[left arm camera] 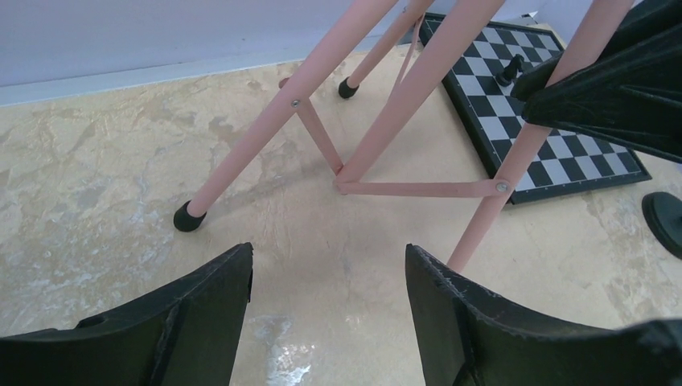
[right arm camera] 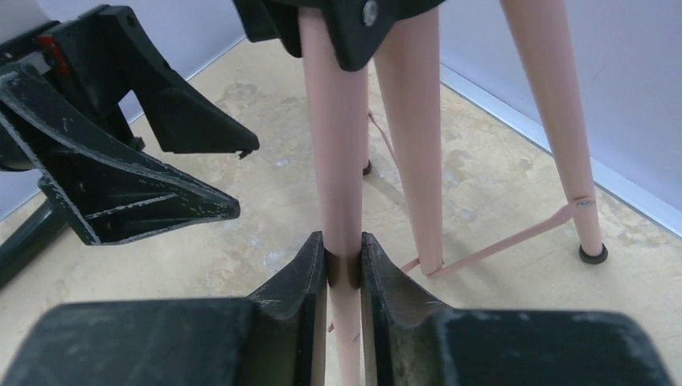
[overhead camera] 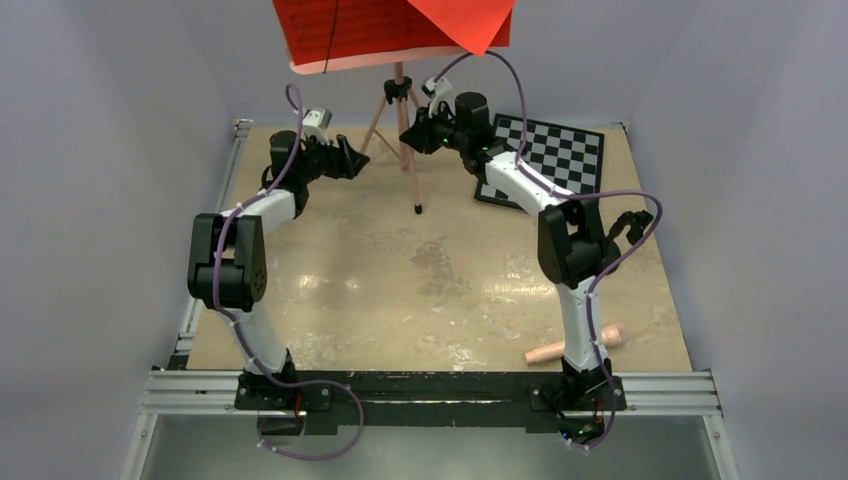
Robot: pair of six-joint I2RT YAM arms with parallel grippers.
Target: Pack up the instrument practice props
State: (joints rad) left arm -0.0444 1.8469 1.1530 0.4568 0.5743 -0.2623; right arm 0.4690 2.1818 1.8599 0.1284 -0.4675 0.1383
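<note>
The pink tripod music stand (overhead camera: 410,170) stands at the back middle of the table. Red sheet-music pages (overhead camera: 350,25) lie on its tray (overhead camera: 340,64); one page hangs folded over the top right. My right gripper (overhead camera: 413,135) is shut on one pink leg (right arm camera: 338,161), its fingers clamped round it (right arm camera: 344,256). My left gripper (overhead camera: 362,160) is open and empty just left of the legs; it faces the tripod (left arm camera: 265,137) with its jaws wide apart (left arm camera: 328,265). A black round base (left arm camera: 667,221) shows at the right edge. The microphone is out of view.
A black-and-white chessboard (overhead camera: 560,155) lies at the back right, to the right of the tripod (left arm camera: 555,137). A pale pink cylinder (overhead camera: 575,345) lies by the right arm's base. Walls close in the back and both sides.
</note>
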